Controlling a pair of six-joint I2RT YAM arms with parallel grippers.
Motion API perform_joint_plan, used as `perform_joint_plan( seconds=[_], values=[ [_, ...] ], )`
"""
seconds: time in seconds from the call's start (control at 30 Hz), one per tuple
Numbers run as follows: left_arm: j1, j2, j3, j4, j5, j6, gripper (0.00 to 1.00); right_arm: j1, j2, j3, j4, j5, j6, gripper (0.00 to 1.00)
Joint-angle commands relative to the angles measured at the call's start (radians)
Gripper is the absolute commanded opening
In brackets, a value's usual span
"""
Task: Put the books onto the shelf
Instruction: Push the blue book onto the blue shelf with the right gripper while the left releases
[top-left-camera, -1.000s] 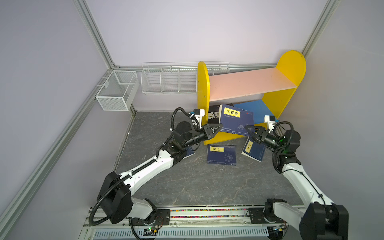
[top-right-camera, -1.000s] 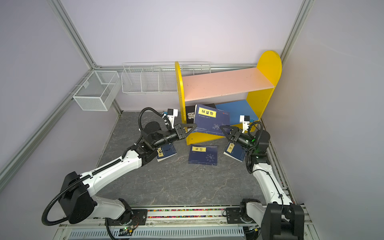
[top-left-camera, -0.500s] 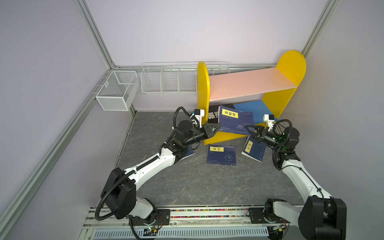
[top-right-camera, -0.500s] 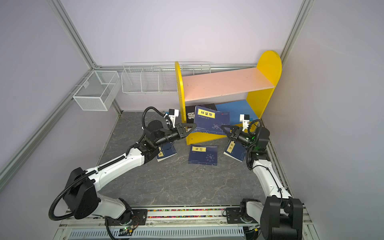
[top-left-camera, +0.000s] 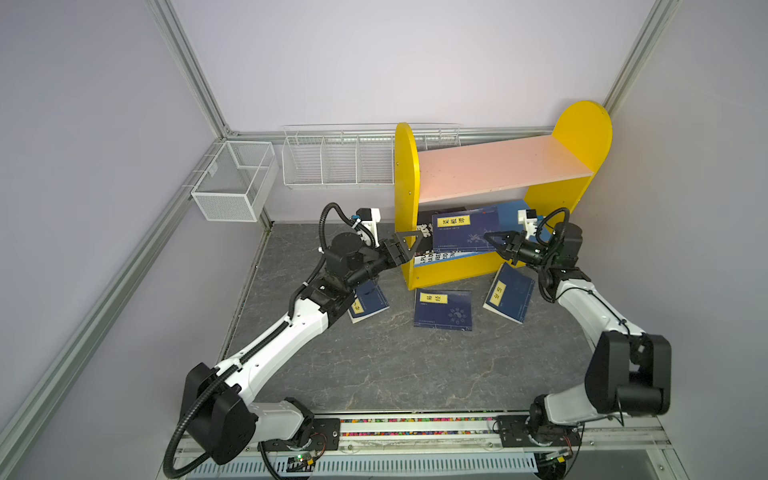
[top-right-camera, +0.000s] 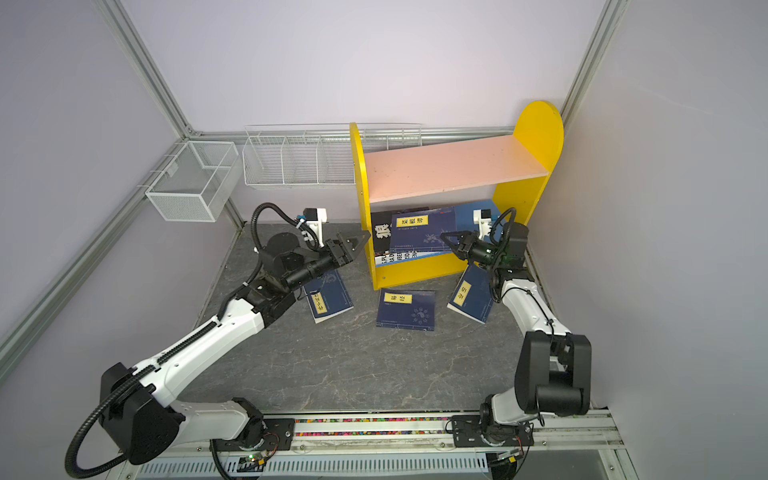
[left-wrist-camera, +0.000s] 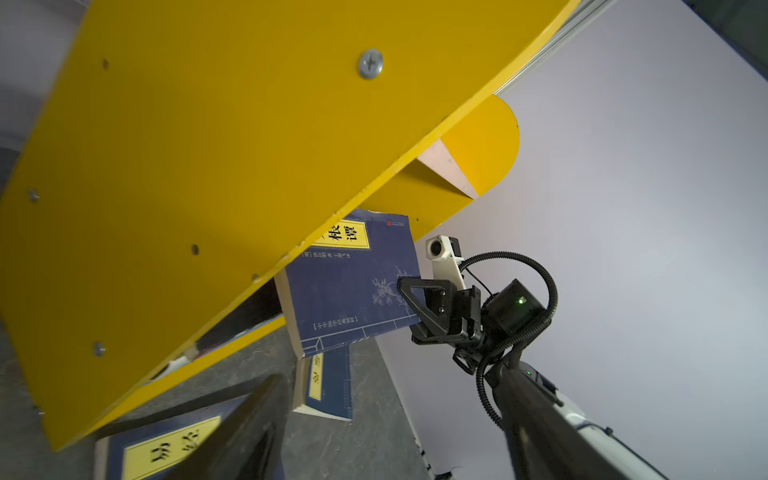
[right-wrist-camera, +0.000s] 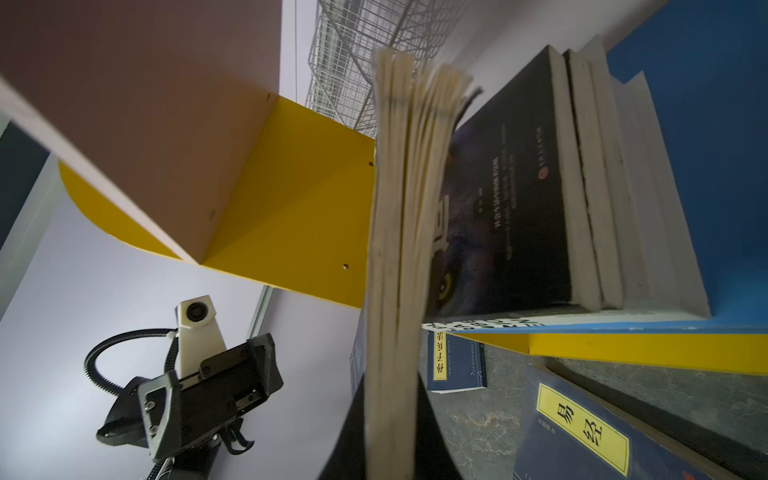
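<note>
The shelf (top-left-camera: 406, 187) has yellow sides, a pink upper board (top-left-camera: 498, 166) and a blue lower board (top-left-camera: 513, 210). My right gripper (top-left-camera: 492, 242) is shut on the edge of a navy book with a yellow label (top-left-camera: 457, 232), held tilted at the lower tier's opening. In the right wrist view its page edges (right-wrist-camera: 395, 249) run between the jaws. Behind it, black-covered books (right-wrist-camera: 519, 187) lie on a white-and-blue book (top-left-camera: 440, 258). My left gripper (top-left-camera: 409, 247) stands open beside the left side panel, apart from the book. Both of its fingers (left-wrist-camera: 249, 419) show in the left wrist view.
Three navy books lie on the grey floor in front of the shelf: one in the middle (top-left-camera: 442, 309), one to the right (top-left-camera: 509, 297), one partly under my left arm (top-left-camera: 370, 303). Two white wire baskets (top-left-camera: 232, 183) (top-left-camera: 336, 160) hang on the back-left walls.
My left gripper has opened, let go of the navy book and drawn back a little to the left. The right gripper has shut on the book's other edge and now holds it alone.
</note>
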Motion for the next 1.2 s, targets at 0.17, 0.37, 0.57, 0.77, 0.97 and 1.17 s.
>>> perform_joint_plan(
  seconds=[0.17, 0.37, 0.57, 0.77, 0.97, 1.17],
  values=[
    [0.015, -0.071, -0.002, -0.335, -0.179, 0.196, 0.94, 0.012, 0.121, 0.161, 0.039, -0.077, -0.092, 0.10],
    [0.016, -0.049, -0.024, -0.354, -0.215, 0.219, 0.95, 0.053, 0.219, 0.286, -0.076, -0.106, -0.197, 0.10],
    [0.016, -0.002, -0.040, -0.326, -0.221, 0.217, 0.96, 0.095, 0.267, 0.375, -0.212, -0.081, -0.304, 0.10],
    [0.016, 0.059, -0.027, -0.305, -0.200, 0.216, 0.96, 0.119, 0.315, 0.413, -0.244, -0.069, -0.324, 0.11],
    [0.016, 0.129, 0.009, -0.257, -0.215, 0.213, 0.96, 0.127, 0.352, 0.451, -0.302, -0.077, -0.361, 0.11],
    [0.014, 0.220, 0.085, -0.201, -0.225, 0.206, 0.97, 0.127, 0.384, 0.478, -0.356, -0.091, -0.399, 0.11]
  ],
)
